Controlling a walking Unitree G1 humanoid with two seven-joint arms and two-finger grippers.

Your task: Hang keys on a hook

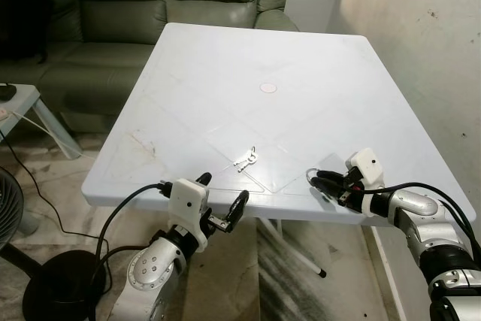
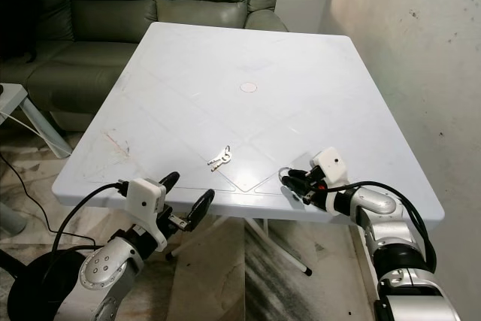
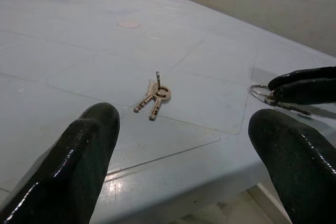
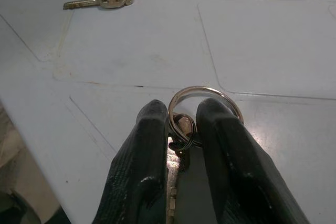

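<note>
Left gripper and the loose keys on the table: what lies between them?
Only bare white table. The left wrist view shows the open left gripper facing the keys across its near edge.

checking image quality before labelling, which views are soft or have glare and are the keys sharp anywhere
Left wrist view: near fingers blurred, keys fairly sharp, faint sheen on table edge. Right wrist view: key ring sharp, bright glint between the fingers. Eye views: evenly lit, no blur, keys small but distinct.

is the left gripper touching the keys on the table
Apart. The left wrist view shows bare table between the open left gripper and the keys.
</note>
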